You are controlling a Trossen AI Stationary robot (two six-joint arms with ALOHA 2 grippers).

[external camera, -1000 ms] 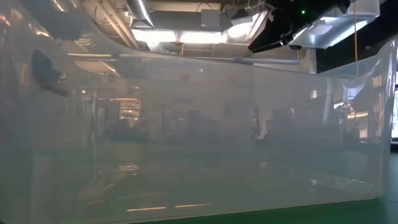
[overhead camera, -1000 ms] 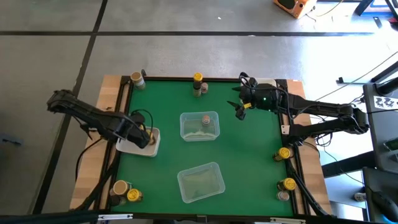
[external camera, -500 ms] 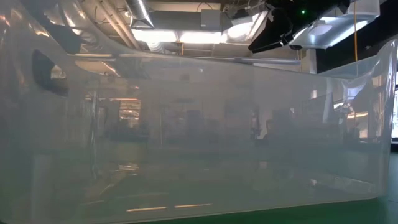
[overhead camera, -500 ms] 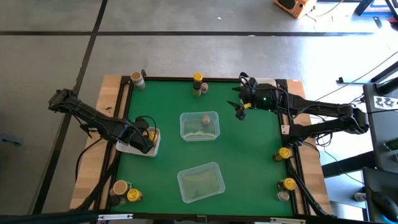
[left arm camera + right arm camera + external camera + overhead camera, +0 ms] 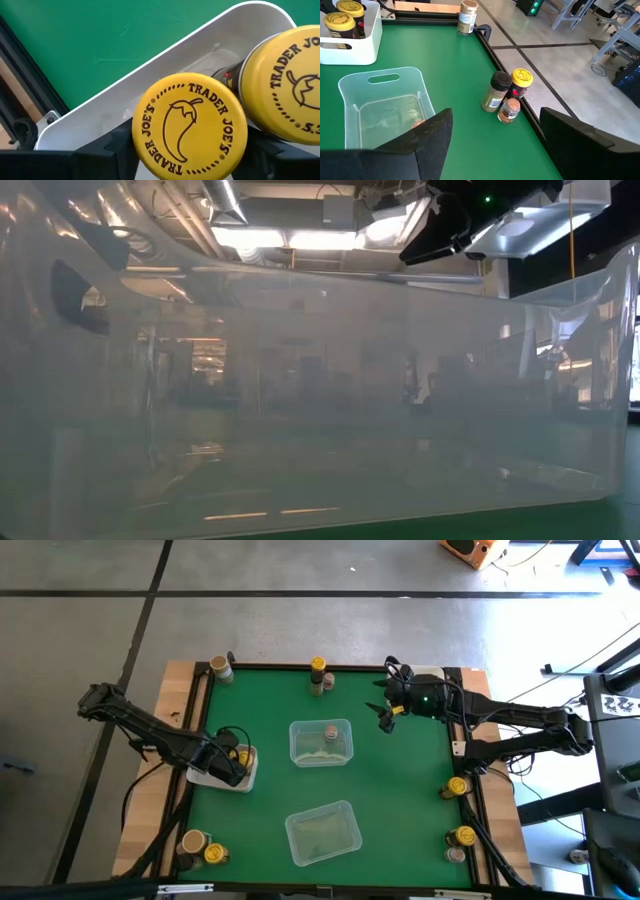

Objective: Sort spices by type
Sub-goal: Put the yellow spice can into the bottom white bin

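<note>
The high camera is looking straight down on the whole counter [image 5: 400, 790]. The low camera is sitting at counter height, pressed against a clear tub [image 5: 320, 400]. The left wrist camera is looking very closely at yellow lids in the white tray [image 5: 150, 75], which the right wrist camera is also seeing, farther off.

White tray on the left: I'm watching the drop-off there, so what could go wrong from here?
The left hand brackets a yellow-lidded jar in the white tray, pressed against a second yellow-lidded jar. Pulling away could tip either one. The tray sits at the mat's edge, so a nudge might shift it off.
</note>
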